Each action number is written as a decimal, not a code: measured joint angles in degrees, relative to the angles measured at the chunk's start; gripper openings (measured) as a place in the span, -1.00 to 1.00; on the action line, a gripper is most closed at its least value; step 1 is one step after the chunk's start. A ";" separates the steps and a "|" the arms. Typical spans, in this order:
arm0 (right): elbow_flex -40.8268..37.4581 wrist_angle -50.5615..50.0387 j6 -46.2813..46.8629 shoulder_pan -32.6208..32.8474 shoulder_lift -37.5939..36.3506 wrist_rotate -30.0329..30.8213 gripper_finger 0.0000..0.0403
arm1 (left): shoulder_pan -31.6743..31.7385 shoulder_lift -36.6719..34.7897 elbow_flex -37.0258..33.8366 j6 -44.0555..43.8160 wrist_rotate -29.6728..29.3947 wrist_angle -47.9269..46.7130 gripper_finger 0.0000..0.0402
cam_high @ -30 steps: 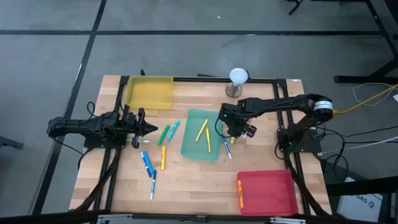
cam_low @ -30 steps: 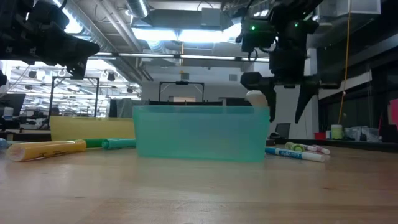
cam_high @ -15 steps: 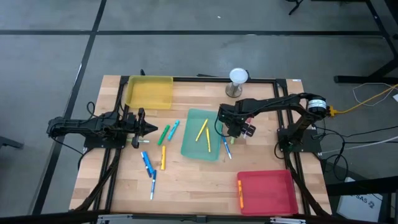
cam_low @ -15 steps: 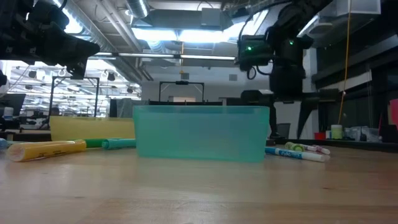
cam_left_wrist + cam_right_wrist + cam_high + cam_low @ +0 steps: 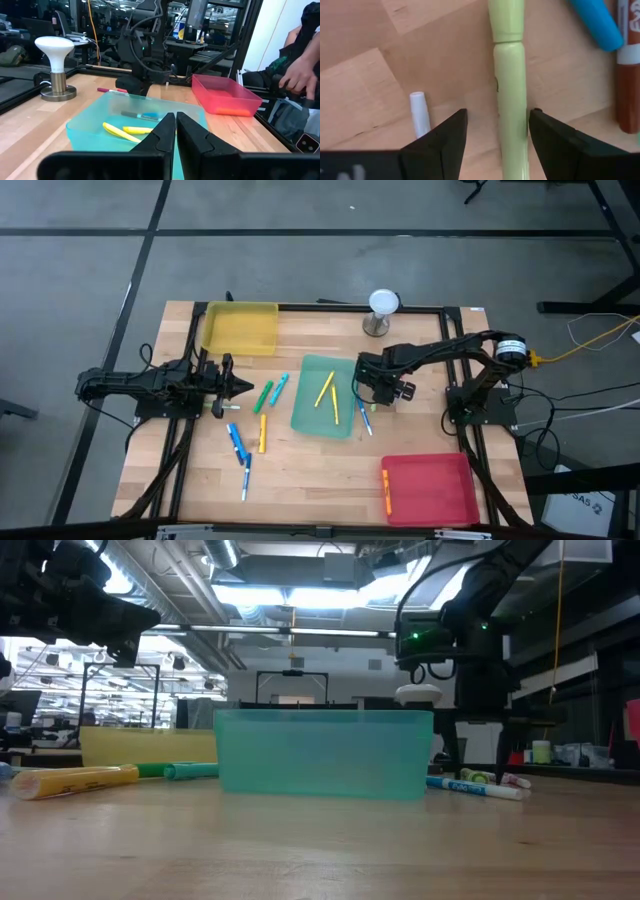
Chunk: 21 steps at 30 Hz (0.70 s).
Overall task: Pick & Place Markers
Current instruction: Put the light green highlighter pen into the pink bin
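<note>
Right gripper (image 5: 496, 131) is down beside the teal tray (image 5: 312, 415), fingers spread either side of a pale green marker (image 5: 510, 80) lying on the table, seen best by its wrist cam; left gripper (image 5: 176, 131) shut, empty, parked left.

Left arm: dark, six-joint, stretched flat across the table's left side, wrist level; left gripper (image 5: 243, 387) pointing toward the table's centre, fingers (image 5: 161, 135) pressed together, holding nothing. Right arm: dark, folded at the elbow, wrist bent down; right gripper (image 5: 496, 131) low over the tabletop, fingers (image 5: 447, 137) spread apart.
</note>
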 joint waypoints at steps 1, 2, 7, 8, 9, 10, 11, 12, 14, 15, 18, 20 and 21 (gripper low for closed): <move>-0.21 0.23 0.10 0.00 -0.04 -0.02 0.04 | -0.01 0.01 0.01 0.00 0.00 0.00 -0.94; -0.35 0.32 0.11 0.00 -0.06 -0.02 0.04 | 0.00 0.02 0.02 0.00 0.00 0.00 -0.94; -0.91 1.03 0.12 0.00 -0.15 -0.12 0.04 | 0.00 0.00 0.01 0.00 0.00 -0.01 -0.95; -0.94 1.07 0.15 0.00 -0.15 -0.14 0.04 | -0.01 0.00 0.00 0.00 0.00 0.00 -0.95; -0.96 1.11 0.15 0.00 -0.15 -0.16 0.04 | -0.01 0.01 0.02 0.00 0.00 0.00 -0.94; -0.96 1.16 0.15 0.00 -0.13 -0.25 0.04 | 0.00 0.00 0.02 0.00 0.00 0.00 -0.94; -0.96 1.22 0.15 0.00 -0.13 -0.45 0.04 | -0.02 0.02 0.02 0.00 0.00 0.00 -0.94; -0.98 1.28 0.15 0.00 -0.11 -0.85 0.04 | 0.00 0.00 0.00 0.00 0.00 0.00 -0.94; -1.01 1.40 0.15 -0.03 -0.04 -1.82 0.04 | -0.02 0.00 0.02 0.00 0.00 0.00 -0.94; -1.02 1.44 0.16 -0.05 -0.03 -1.99 0.04 | 0.00 0.02 0.01 0.00 0.00 0.00 -0.95; -1.02 1.39 0.17 -0.04 -0.02 -2.02 0.01 | -0.01 0.02 0.02 0.00 0.00 0.00 -0.96; -1.05 1.23 0.22 -0.02 0.00 -2.10 -0.06 | 0.00 0.02 0.02 0.02 0.00 -0.02 -0.96; -1.07 1.09 0.28 -0.02 0.00 -2.17 -0.11 | 0.00 0.00 0.00 0.00 0.00 0.00 -0.96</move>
